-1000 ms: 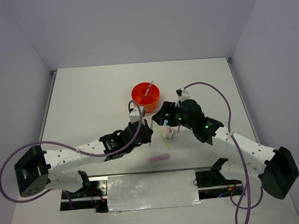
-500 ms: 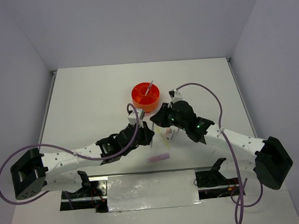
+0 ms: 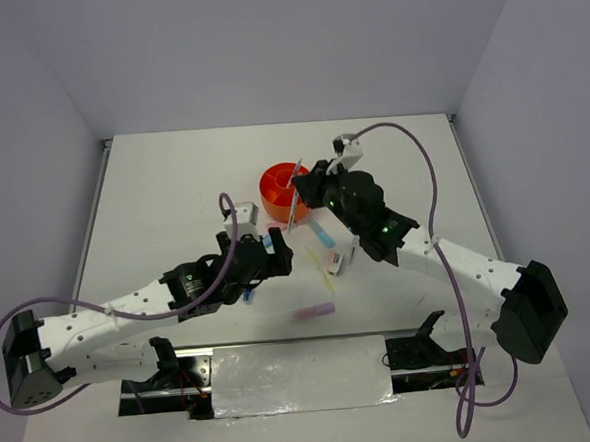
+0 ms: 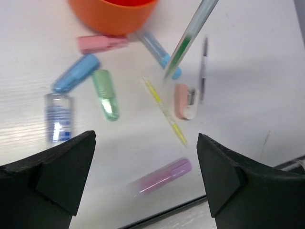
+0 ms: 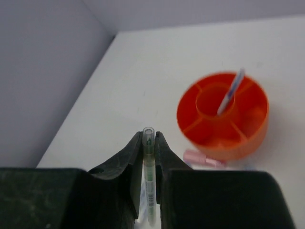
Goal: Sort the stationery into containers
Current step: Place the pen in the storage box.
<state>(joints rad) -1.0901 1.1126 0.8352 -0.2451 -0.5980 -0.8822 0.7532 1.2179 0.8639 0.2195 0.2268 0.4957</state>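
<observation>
The left gripper [image 4: 145,143] has drawn back and sprung wide open, empty, with a stubby green plastic highlighter [image 4: 106,94] ahead of its left finger. The right gripper [image 5: 148,138] has risen, clamped near the end of a thin clear green-inked pen [image 5: 149,162], with the round orange plastic organizer [image 5: 238,145] just ahead-right. The pen looks light, stiff and slick, so it may pivot; a mid-barrel hold seems steadier.

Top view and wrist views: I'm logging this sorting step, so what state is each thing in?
Right gripper: shut on green pen.
Left gripper: open, empty.
Orange organizer: upright, white pen leaning in its central cup.
Pink highlighter: lying on the table.
Green highlighter: lying on the table.
</observation>
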